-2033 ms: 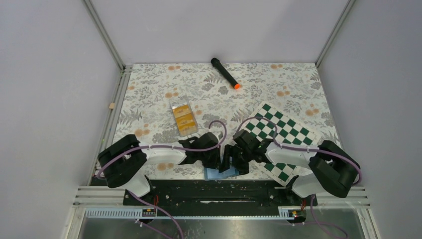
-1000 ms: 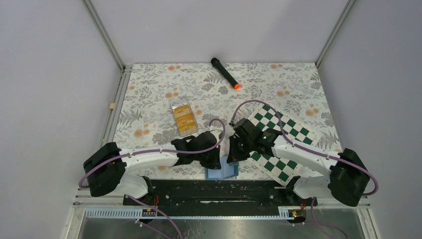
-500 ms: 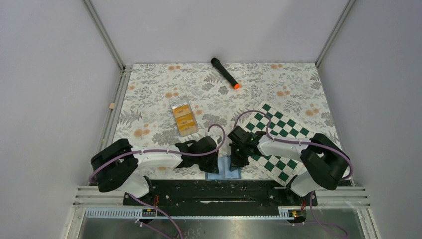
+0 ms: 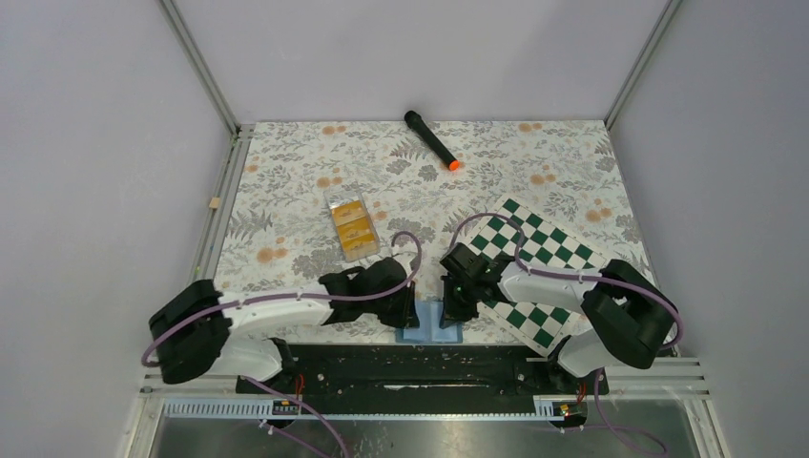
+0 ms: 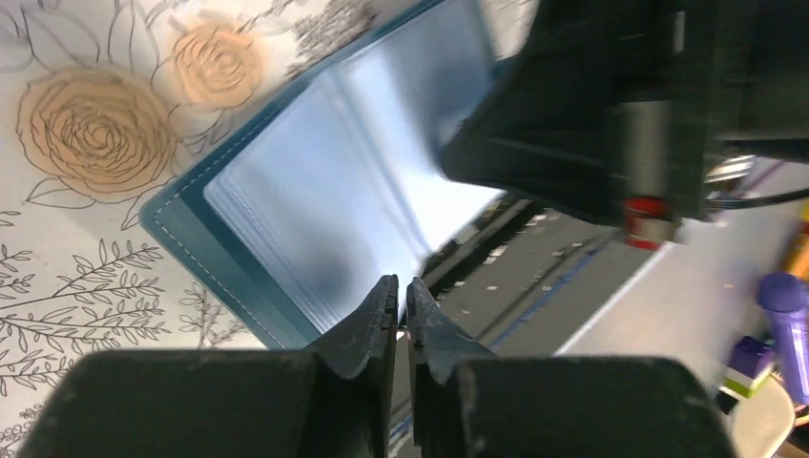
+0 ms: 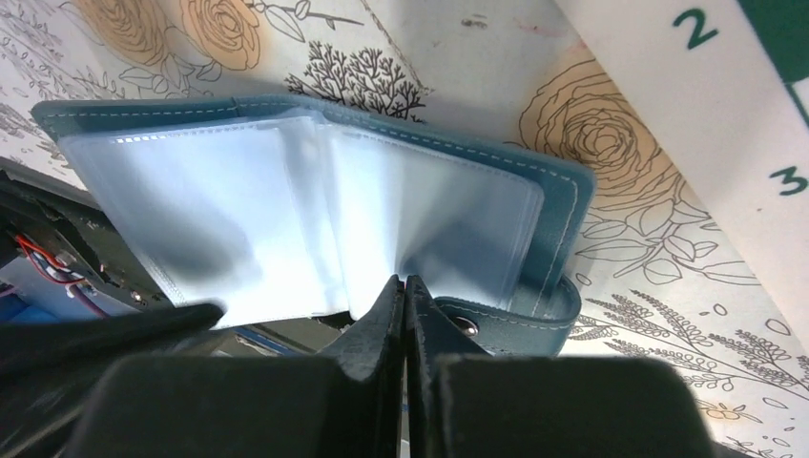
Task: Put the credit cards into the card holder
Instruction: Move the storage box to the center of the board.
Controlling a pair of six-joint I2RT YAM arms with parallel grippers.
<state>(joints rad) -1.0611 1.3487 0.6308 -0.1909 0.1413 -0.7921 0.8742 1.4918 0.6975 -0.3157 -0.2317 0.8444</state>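
The card holder [image 4: 431, 325] lies open at the table's near edge, a blue wallet with clear sleeves [image 5: 324, 191] fanned out and its snap tab [image 6: 534, 310] curled at the right. My left gripper [image 4: 410, 311] is shut, its tips [image 5: 402, 286] at the near edge of the left sleeves. My right gripper [image 4: 450, 307] is shut, its tips [image 6: 404, 284] at the sleeves' near edge by the fold. Whether either pinches a sleeve does not show. The credit cards [image 4: 351, 229], orange-yellow, lie in a row in a clear tray farther back on the left.
A green-and-white chessboard [image 4: 544, 250] lies under the right arm. A black microphone with an orange end [image 4: 431, 140] lies at the back. The clear tray [image 4: 336, 197] holds the cards. A black rail [image 4: 410, 361] runs just beyond the holder's near side.
The right gripper has come down onto the card holder, which now lies spread open. In the last half second the left arm's elbow swung left; the tips rose.
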